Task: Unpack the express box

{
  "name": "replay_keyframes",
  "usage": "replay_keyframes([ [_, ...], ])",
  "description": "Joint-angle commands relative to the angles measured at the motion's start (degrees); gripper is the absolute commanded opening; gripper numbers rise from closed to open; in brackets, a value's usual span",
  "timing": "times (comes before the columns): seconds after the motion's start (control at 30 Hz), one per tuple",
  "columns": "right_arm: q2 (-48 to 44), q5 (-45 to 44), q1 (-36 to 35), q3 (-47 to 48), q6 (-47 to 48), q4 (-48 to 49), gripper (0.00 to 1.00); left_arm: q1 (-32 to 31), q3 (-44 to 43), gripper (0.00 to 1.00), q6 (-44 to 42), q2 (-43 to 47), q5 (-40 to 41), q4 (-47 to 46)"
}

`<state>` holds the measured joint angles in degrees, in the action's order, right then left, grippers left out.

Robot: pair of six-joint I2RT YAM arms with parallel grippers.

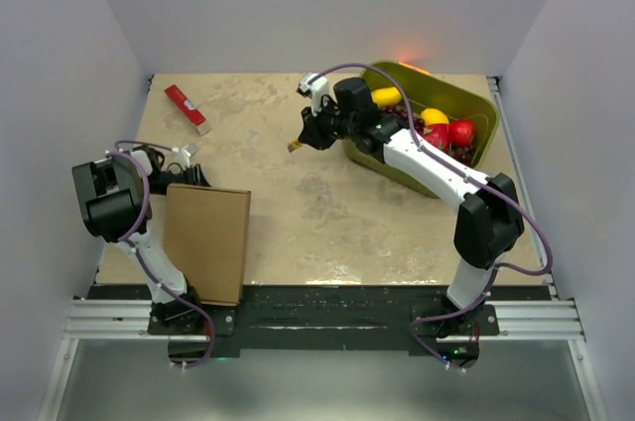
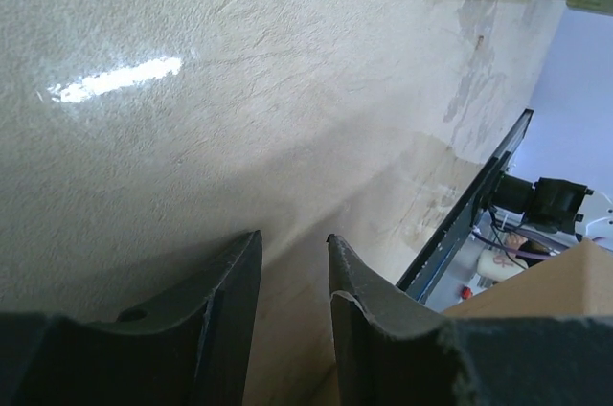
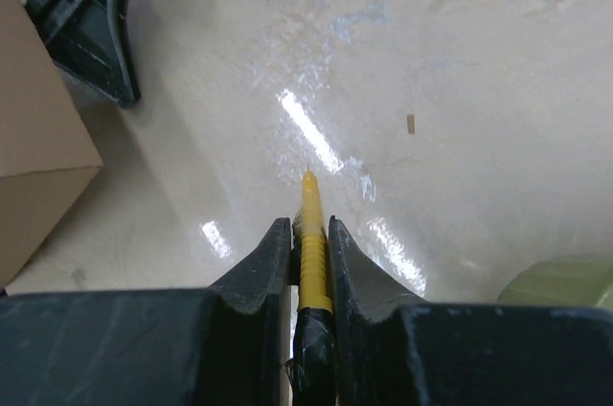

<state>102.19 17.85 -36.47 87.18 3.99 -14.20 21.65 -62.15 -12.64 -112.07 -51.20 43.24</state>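
The express box (image 1: 206, 242), a plain brown cardboard mailer, lies closed at the near left of the table. One of its corners shows in the left wrist view (image 2: 546, 296), and a side shows in the right wrist view (image 3: 34, 147). My left gripper (image 2: 292, 243) is just behind the box's far edge (image 1: 187, 173). Its jaws stand apart over bare table with nothing between them. My right gripper (image 3: 308, 229) hangs over the table's middle back (image 1: 303, 140). It is shut on a slim yellow cutter (image 3: 312, 205) whose tip points out past the fingertips.
An olive-green tub (image 1: 466, 103) holding red and yellow fruit stands at the back right, under the right forearm. A small red packet (image 1: 187, 107) lies at the back left. A tiny brown scrap (image 3: 410, 124) lies on the table ahead of the cutter.
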Motion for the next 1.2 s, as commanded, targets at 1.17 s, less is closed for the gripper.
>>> replay_keyframes([
  [1.17, 0.5, 6.0, -4.3, 6.4, -0.6, 0.5, 0.00, 6.5, 5.9, 0.73, -13.0, 23.0, 28.4, 3.3],
])
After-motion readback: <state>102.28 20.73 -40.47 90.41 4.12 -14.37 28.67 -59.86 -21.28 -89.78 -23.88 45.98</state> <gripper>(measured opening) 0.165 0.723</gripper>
